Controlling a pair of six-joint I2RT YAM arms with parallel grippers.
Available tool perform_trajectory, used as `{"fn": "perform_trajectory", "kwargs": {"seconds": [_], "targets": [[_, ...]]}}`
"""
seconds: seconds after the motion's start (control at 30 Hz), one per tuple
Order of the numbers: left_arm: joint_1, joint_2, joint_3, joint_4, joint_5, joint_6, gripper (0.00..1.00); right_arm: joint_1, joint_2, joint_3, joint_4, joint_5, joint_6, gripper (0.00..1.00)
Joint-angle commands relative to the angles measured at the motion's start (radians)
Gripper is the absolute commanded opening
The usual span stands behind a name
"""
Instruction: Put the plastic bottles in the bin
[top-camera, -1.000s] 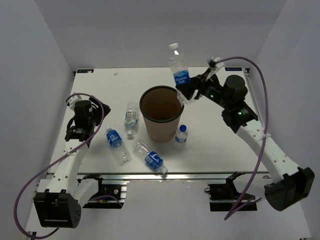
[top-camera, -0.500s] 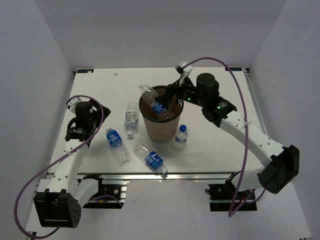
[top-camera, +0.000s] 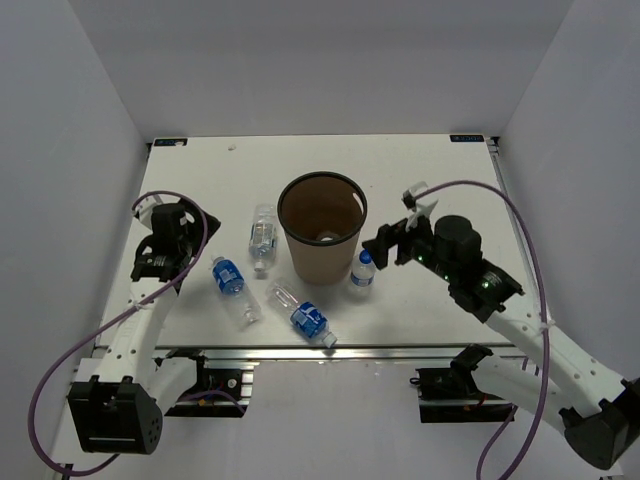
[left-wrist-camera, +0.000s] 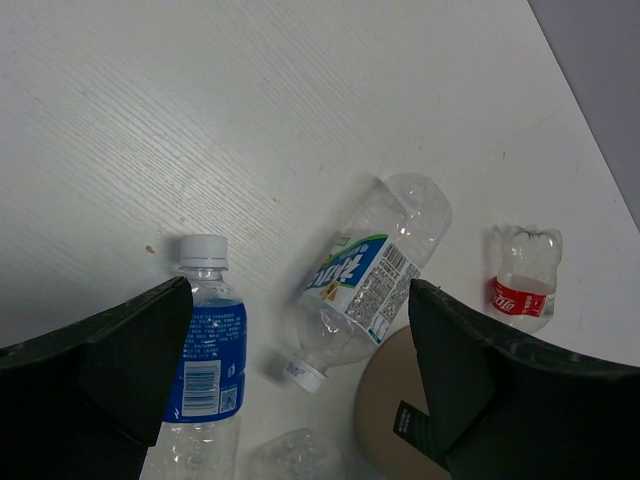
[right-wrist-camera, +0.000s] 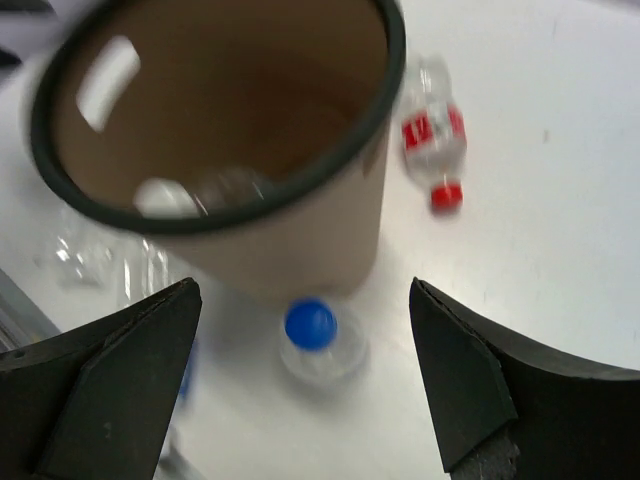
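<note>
Standing bottle (right-wrist-camera: 320, 345) centred between spread right fingers (right-wrist-camera: 110, 390), just beside bin (right-wrist-camera: 300, 240).

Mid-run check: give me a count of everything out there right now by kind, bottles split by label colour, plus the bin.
Blue-label bottles lying flat: 3
Blue-label bottle standing upright beside the bin: 1
Bottle inside the bin: 1
Red-label bottle, seen only by the wrist cameras: 1
Bin: 1
Total: 7

White arms (top-camera: 143, 318), black joints (top-camera: 166, 236), purple cables (top-camera: 466, 183)
</note>
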Motion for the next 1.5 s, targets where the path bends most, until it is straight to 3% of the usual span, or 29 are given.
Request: {"fn": "perform_trajectory", "kwargs": {"seconds": [0.0, 0.33, 0.6, 0.9, 1.0, 1.07, 1.1, 1.2, 1.4, 1.47], "targets": [[0.003, 0.014, -0.005, 0.021, -0.017, 0.008, 0.98, 0.001, -0.059, -0.087, -0.060, 0.043, 0.019, 0.89], [0.002, 0.083, -0.001, 0.027, 0.022, 0.012, 0.98, 0.001, 0.112, -0.167, 0.127, 0.034, 0.006, 0.86], [0.002, 0.083, -0.001, 0.018, 0.003, 0.016, 0.98, 0.003, 0.125, -0.274, 0.345, 0.019, -0.001, 0.79], [0.003, 0.091, -0.006, 0.032, 0.029, 0.016, 0.98, 0.003, 0.171, -0.322, 0.448, -0.032, -0.001, 0.73], [0.002, 0.092, -0.005, 0.027, 0.036, 0.018, 0.98, 0.001, 0.186, -0.321, 0.465, -0.038, 0.002, 0.66], [0.002, 0.088, -0.005, 0.023, 0.029, 0.018, 0.98, 0.001, 0.177, -0.325, 0.480, -0.029, 0.005, 0.57], [0.002, 0.086, -0.006, 0.021, 0.026, 0.018, 0.98, 0.003, 0.169, -0.336, 0.485, -0.024, 0.009, 0.46], [0.002, 0.083, -0.003, 0.014, 0.018, 0.016, 0.98, 0.003, 0.108, -0.348, 0.487, 0.009, 0.028, 0.26], [0.002, 0.079, -0.001, 0.001, 0.000, -0.016, 0.98, 0.001, -0.054, -0.313, 0.369, 0.259, 0.035, 0.21], [0.002, 0.080, 0.002, -0.006, -0.004, -0.030, 0.98, 0.001, -0.114, -0.221, 0.345, 0.366, 0.022, 0.19]]}}
